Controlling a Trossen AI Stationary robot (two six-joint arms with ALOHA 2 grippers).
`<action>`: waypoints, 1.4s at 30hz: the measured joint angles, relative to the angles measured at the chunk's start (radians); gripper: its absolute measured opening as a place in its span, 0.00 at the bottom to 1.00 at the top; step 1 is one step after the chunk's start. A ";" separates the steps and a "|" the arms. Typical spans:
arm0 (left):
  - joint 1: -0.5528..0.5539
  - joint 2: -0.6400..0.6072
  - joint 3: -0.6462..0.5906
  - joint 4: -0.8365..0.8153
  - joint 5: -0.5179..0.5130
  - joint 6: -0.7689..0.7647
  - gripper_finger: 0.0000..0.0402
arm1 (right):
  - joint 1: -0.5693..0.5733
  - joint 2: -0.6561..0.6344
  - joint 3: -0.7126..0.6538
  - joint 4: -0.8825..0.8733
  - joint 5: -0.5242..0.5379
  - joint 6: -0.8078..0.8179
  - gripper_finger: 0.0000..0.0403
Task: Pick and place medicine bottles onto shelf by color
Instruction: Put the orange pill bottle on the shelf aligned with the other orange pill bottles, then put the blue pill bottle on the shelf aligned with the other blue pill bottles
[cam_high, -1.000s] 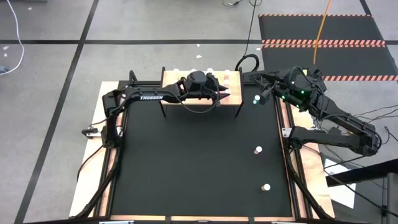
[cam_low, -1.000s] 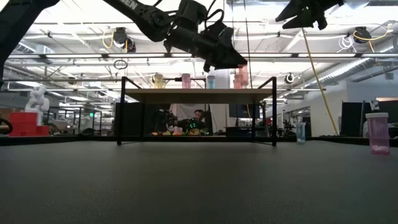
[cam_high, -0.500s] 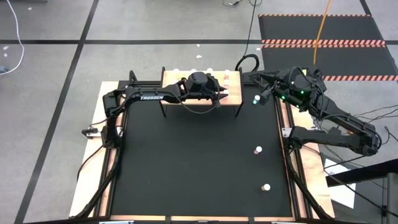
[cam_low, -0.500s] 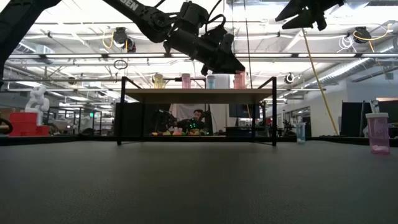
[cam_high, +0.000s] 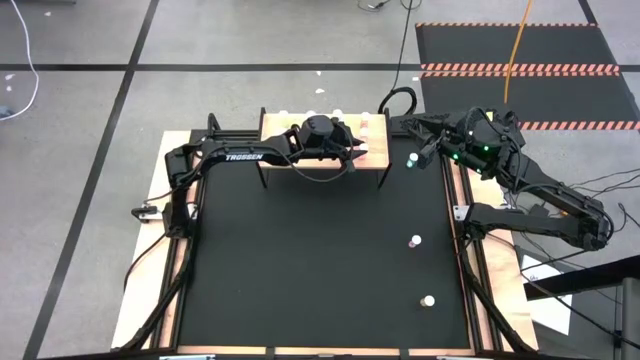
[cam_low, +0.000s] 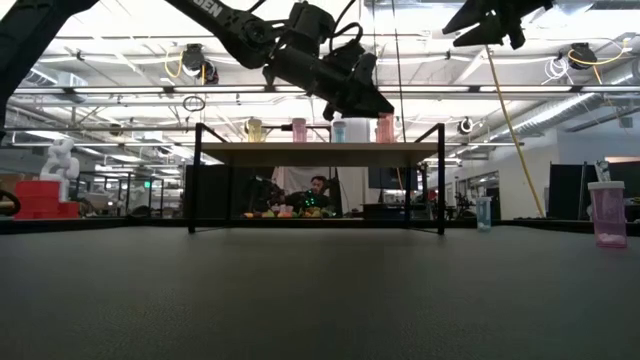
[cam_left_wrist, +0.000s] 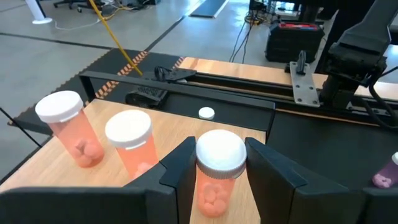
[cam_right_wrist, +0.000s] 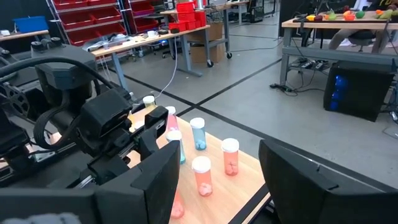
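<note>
1. The left arm reaches across the far side of the table, its left claw (cam_left_wrist: 214, 177) pointing down and clamped around a pink bottle (cam_left_wrist: 216, 171).
2. The right arm hangs raised at the far right corner, its right claw (cam_right_wrist: 214, 171) spread wide and empty.

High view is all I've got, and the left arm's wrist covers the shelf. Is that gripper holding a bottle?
Observer: Yes. The left wrist view shows the left gripper closed on a pink bottle standing on the shelf.
Operator: Anything next to it?
Observer: Two more pink bottles stand on the shelf beside it, white caps on.
Operator: And the right gripper?
Observer: Its own wrist view shows the right gripper open, with nothing between its fingers.
</note>
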 joint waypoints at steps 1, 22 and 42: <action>0.000 0.000 0.000 0.000 0.000 0.000 0.32 | 0.000 0.000 0.000 0.000 0.000 0.000 0.53; 0.000 0.000 0.000 0.000 -0.001 -0.030 0.53 | 0.000 0.000 0.000 0.000 -0.026 0.027 0.53; -0.098 -0.228 0.184 -0.301 0.021 0.063 0.68 | -0.001 0.003 0.000 -0.074 -0.080 0.091 0.53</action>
